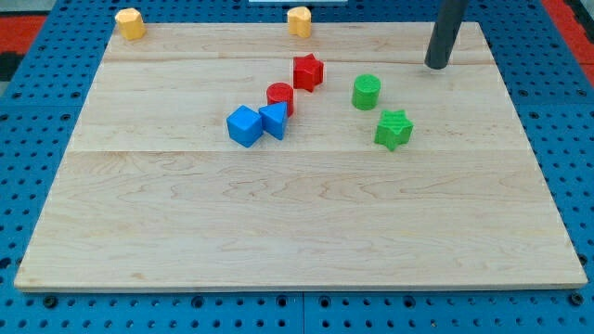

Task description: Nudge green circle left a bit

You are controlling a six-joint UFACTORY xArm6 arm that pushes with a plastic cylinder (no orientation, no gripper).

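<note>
The green circle [367, 92] is a short green cylinder standing right of the board's middle, toward the view's top. My tip [436, 66] is the lower end of the dark rod, up and to the right of the green circle, with a clear gap between them. A green star [393, 129] lies just below and right of the circle. A red star [307, 71] lies to the circle's left.
A red cylinder [280, 96] touches a blue triangle [275, 120], with a blue cube [245, 125] beside it. Two yellow blocks sit at the top edge, one at the left [130, 23] and one in the middle [299, 20]. The wooden board [297, 223] lies on a blue pegboard.
</note>
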